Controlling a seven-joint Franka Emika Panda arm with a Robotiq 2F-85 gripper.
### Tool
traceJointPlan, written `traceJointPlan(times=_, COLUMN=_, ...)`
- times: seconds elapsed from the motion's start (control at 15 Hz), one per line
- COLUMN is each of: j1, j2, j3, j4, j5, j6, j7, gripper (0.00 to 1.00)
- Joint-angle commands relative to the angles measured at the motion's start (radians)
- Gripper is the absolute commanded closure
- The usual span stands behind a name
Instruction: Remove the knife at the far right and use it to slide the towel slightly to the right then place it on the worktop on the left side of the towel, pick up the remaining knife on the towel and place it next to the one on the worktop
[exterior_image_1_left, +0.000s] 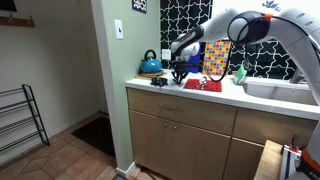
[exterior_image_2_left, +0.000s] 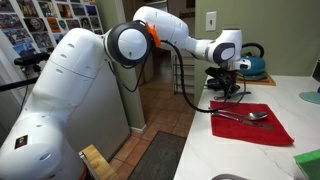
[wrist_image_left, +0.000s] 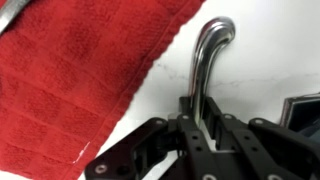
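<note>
Towel (exterior_image_2_left: 262, 131): red, flat near the bench's front edge.
Remaining knife (exterior_image_2_left: 240, 116): lying on the towel, not yet fetched.
Gripper (wrist_image_left: 200, 120): jaws pinched tight on the first knife, just past the towel's edge toward the bench's end corner.
First knife (wrist_image_left: 207, 50): off the cloth, beside it, low at the white worktop (wrist_image_left: 265, 60); whether it rests there I cannot tell.
Progress: looks about halfway, with the release and the second knife left.
Kettle (exterior_image_1_left: 150, 65): farthest, at the end corner.
</note>
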Motion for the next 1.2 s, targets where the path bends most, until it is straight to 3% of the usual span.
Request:
traceJointPlan(times=0.0, j1=-0.012, j2=0.016, j3=0.012, j4=0.009, j5=-0.005, j6=0.006, j7=-0.018, gripper=0.87)
traceJointPlan(times=0.07, j1=-0.012, j2=0.016, j3=0.013, j4=0.011, j5=-0.003, j6=0.005, j7=-0.016, gripper=0.80)
traceJointPlan(times=0.13, j1=-0.013, j2=0.016, j3=0.014, j4=0.013, j5=0.000, j6=0.002, j7=-0.014, gripper=0.65)
traceJointPlan(times=0.27, j1=-0.014, j2=0.016, j3=0.016, j4=0.015, j5=0.004, j6=-0.003, j7=-0.012, gripper=0.64)
traceJointPlan(times=0.53, j1=-0.014, j2=0.003, j3=0.021, j4=0.013, j5=0.010, j6=-0.016, j7=-0.009, gripper=0.35)
traceJointPlan(times=0.67, j1=-0.013, j2=-0.010, j3=0.021, j4=0.010, j5=0.010, j6=-0.027, j7=-0.006, gripper=0.12)
traceJointPlan(times=0.87, j1=-0.004, j2=-0.041, j3=0.001, j4=0.017, j5=0.000, j6=-0.103, j7=0.058, gripper=0.01)
traceJointPlan(times=1.13, j1=-0.002, j2=-0.143, j3=-0.045, j4=-0.029, j5=-0.027, j6=-0.221, j7=0.149, gripper=0.00)
